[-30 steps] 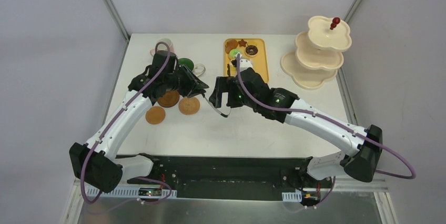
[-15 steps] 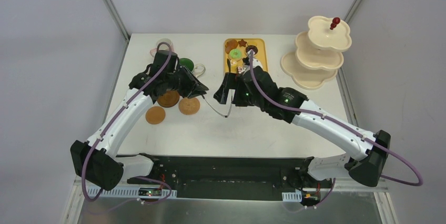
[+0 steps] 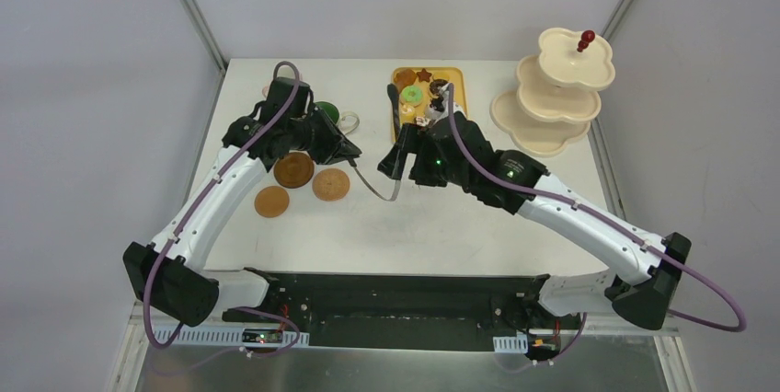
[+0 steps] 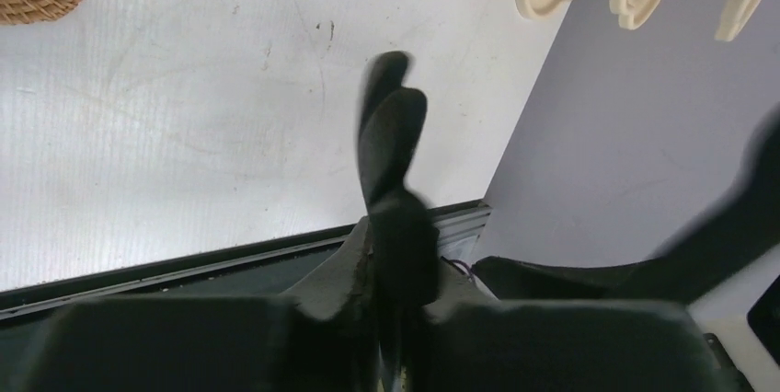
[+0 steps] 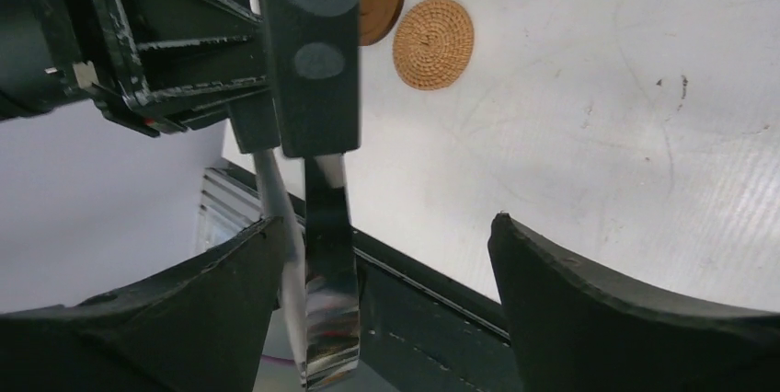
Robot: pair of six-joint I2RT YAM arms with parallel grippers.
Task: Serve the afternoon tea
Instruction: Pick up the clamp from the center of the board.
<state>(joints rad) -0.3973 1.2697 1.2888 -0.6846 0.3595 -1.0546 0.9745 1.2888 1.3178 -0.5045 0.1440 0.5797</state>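
1. Top view, grippers: the left gripper (image 3: 349, 156) has its jaws drawn together on one arm of the black tongs (image 3: 394, 102). The right gripper (image 3: 402, 155) has its jaws wide apart on either side of the other arm, without gripping it
2. Top view, counts: three coasters (image 3: 294, 169) lie on the table (image 3: 441, 217) just on the near side of the left jaws. One green-lined mug (image 3: 324, 110) sits just beyond those jaws, half covered by the arm. A pink sliver (image 3: 268, 91) further out may be a second mug. No third mug can be made out
3. Top view, tea things: the yellow tray (image 3: 458, 118) lies just beyond the right jaws. Four pastries (image 3: 413, 95) on it can be told apart, and the smaller bits nearest the jaws are too small to count. One three-tier stand (image 3: 552, 88) with its red knob (image 3: 586, 40) is well apart from the right jaws, on their outer side
4. Left wrist view: the fingers (image 4: 395, 134) meet mid-frame, and blur hides what lies between them. One woven coaster is cut off by the corner ahead and to one side of the jaws. Three pale tier edges are cut off by the top edge
5. Right wrist view: the two fingers (image 5: 598, 318) are spread wide, with the tongs between them close to one finger. Two coasters lie beyond the jaws, and the darker one is partly hidden behind the tongs
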